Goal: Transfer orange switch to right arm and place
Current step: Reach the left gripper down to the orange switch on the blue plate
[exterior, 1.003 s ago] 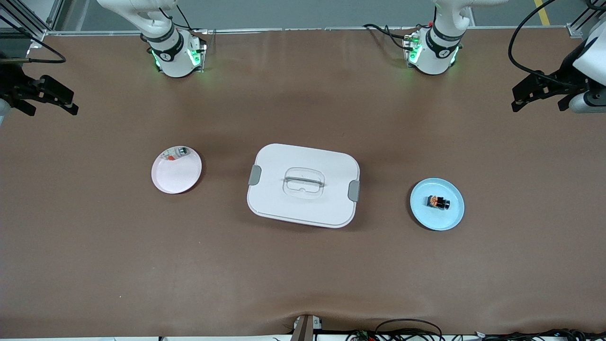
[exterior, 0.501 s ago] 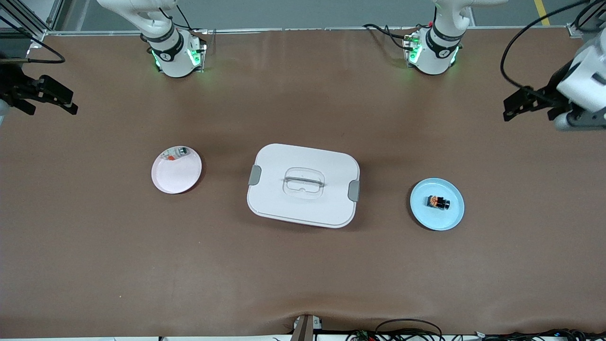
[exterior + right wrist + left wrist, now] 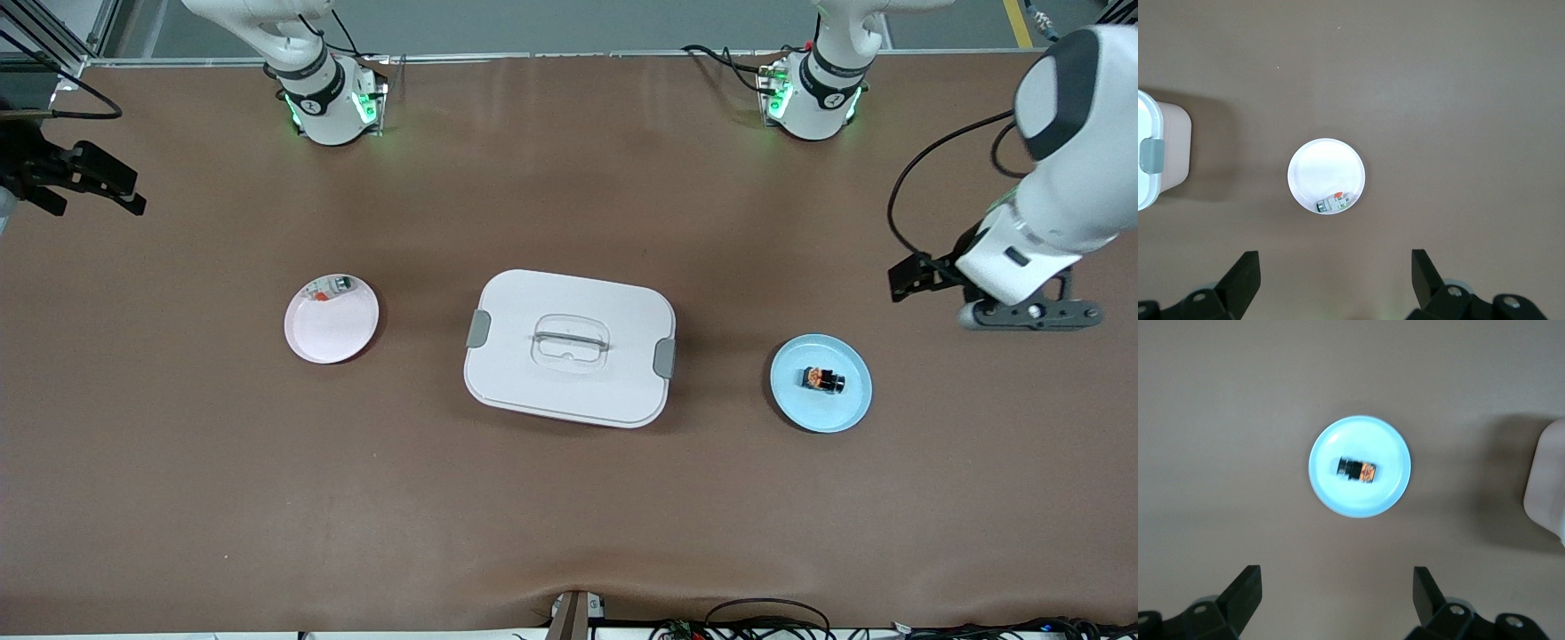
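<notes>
Front view: the left hand (image 3: 925, 276) is hanging open over bare desk (image 3: 569, 516) near the blue plate (image 3: 821, 411), where the orange switch (image 3: 822, 380) is lying. The right hand (image 3: 89, 182) is waiting open at its own end. I am counting one switch, two plates, one white box (image 3: 569, 348).

Left wrist view: the switch (image 3: 1358, 469) is sitting ahead of the open fingers (image 3: 1245, 593). The hand should be centring over it, I think, then descending straight.

Right wrist view: a pink plate (image 3: 1326, 175) is carrying one small whitish part (image 3: 1333, 202).
</notes>
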You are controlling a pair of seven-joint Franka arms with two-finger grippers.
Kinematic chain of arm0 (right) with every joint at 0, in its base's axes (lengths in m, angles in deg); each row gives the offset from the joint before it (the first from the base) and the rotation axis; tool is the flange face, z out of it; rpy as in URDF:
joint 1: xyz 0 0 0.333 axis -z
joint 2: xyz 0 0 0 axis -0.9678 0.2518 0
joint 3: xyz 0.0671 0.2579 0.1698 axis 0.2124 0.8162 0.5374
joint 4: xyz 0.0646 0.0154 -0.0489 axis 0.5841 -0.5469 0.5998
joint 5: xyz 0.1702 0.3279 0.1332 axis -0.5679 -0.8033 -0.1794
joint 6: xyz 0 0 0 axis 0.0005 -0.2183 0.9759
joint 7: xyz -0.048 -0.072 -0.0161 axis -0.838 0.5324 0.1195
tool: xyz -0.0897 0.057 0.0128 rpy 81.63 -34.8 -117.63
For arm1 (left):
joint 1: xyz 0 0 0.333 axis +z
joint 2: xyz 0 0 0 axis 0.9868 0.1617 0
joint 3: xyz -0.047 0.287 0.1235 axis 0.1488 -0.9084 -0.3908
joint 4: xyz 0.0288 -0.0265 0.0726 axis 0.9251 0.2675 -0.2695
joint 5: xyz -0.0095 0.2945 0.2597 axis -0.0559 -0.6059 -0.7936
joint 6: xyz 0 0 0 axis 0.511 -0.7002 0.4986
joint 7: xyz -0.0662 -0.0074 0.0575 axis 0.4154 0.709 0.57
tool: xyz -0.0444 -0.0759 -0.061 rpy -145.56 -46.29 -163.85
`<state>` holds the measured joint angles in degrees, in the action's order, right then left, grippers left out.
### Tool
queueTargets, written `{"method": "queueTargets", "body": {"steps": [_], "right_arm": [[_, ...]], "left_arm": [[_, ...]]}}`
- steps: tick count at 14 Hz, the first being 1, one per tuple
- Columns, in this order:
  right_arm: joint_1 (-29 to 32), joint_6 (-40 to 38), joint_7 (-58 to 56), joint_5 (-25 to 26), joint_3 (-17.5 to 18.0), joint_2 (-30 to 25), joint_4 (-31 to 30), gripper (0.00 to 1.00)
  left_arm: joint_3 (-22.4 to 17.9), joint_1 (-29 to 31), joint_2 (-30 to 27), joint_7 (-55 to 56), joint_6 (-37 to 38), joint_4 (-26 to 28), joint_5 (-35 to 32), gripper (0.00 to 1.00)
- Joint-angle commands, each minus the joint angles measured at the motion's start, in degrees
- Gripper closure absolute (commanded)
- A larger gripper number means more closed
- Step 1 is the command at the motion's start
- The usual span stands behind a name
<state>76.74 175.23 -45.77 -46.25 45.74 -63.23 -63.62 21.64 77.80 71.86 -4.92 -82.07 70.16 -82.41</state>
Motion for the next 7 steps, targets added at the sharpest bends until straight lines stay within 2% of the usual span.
{"method": "queueTargets", "body": {"steps": [1, 7], "right_arm": [[0.7, 0.2, 0.8, 0.3, 0.5, -1.6, -1.4, 0.00], [0.6, 0.2, 0.8, 0.2, 0.5, -1.6, -1.5, 0.00]], "left_arm": [[0.6, 0.6, 0.8, -6.9, -9.4, 6.4, -1.0, 0.00], [0.6, 0.3, 9.8, -9.9, -20.3, 8.2, -1.0, 0.00]]}}
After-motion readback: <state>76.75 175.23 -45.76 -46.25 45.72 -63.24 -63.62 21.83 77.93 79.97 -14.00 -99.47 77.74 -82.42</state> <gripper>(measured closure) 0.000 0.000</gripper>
